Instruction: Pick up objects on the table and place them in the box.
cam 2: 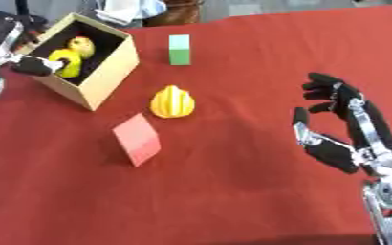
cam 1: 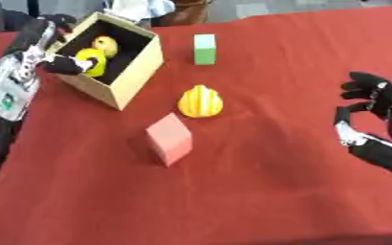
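At upper left of the left eye view, the left hand is open at a yellow object in the open box.
Another yellow piece lies inside; a striped yellow object, pink block and green block sit on the red table.
Right eye view, right side: the right hand hovers with fingers apart, empty.

The box sits at the desk's 10 o'clock, its mouth partly taken by the left hand and two yellow things. At centre, a striped yellow thing, pink block and green block stand apart. The right hand hovers at 3 o'clock over bare cloth.
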Action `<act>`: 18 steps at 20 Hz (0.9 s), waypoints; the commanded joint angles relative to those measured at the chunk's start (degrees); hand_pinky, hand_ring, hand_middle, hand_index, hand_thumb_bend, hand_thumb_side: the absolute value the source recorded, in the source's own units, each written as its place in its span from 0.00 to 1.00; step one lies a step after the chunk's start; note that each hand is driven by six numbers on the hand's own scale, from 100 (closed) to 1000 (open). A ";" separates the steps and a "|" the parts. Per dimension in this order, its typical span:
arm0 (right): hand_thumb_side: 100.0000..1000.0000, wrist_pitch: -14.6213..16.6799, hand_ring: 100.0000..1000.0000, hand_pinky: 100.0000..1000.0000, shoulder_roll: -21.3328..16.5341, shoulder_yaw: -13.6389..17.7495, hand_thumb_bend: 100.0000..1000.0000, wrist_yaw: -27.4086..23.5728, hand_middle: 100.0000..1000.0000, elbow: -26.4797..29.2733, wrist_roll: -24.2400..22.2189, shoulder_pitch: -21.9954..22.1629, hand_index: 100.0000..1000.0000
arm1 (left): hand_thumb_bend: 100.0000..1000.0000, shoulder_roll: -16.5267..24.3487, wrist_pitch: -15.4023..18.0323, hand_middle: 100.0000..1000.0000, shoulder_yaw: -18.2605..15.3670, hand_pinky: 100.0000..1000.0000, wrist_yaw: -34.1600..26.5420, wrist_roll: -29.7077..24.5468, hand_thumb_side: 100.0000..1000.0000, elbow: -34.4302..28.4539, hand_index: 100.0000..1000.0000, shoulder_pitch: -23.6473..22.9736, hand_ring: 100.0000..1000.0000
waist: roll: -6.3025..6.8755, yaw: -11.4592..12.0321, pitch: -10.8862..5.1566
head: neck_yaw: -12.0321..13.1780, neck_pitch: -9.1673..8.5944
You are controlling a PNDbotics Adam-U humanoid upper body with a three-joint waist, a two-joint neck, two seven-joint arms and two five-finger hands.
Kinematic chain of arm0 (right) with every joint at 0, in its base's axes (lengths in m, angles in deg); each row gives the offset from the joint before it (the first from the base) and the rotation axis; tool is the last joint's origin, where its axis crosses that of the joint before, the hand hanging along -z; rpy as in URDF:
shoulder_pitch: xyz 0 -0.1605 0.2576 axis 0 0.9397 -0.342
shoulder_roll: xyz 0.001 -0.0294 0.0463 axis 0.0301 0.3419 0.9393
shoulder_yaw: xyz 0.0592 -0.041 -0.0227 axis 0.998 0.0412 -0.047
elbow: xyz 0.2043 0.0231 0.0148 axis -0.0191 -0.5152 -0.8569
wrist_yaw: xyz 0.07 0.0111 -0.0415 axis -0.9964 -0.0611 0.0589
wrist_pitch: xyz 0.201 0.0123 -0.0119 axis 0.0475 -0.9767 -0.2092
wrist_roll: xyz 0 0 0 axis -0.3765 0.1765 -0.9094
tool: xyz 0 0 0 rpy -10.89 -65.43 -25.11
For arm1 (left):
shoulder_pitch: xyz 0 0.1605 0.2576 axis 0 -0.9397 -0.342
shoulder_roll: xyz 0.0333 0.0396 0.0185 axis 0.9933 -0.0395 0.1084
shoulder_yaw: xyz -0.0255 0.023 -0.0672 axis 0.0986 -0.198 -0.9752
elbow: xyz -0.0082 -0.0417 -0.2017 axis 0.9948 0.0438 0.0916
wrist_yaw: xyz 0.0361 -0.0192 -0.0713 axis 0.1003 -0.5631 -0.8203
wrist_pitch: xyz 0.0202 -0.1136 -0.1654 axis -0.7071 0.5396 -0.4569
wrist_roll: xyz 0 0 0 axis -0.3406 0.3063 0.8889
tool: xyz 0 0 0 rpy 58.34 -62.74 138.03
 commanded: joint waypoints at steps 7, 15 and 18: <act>0.00 2.29 0.75 0.66 -12.08 -2.85 0.00 0.57 0.73 0.18 -3.65 -4.92 0.88 | 0.40 6.30 -1.56 0.58 -3.78 0.68 -17.36 4.88 0.08 -27.82 0.82 -11.74 0.57 | 0.30 1.67 -1.47 | -1.22 -0.42; 0.16 9.18 0.79 0.72 -22.55 -11.52 0.13 1.38 0.78 -0.84 -15.38 -13.09 0.91 | 0.37 3.35 -1.40 0.57 -7.32 0.67 -23.31 7.25 0.10 -43.20 0.81 -24.59 0.56 | -0.21 2.61 -1.33 | -2.55 -0.91; 0.23 12.13 0.82 0.73 -24.26 -15.78 0.22 1.62 0.81 -1.68 -21.63 -17.97 0.92 | 0.37 1.33 -1.06 0.57 -8.12 0.67 -24.04 7.56 0.11 -46.00 0.81 -28.43 0.56 | -0.36 3.19 -1.40 | -3.23 -0.97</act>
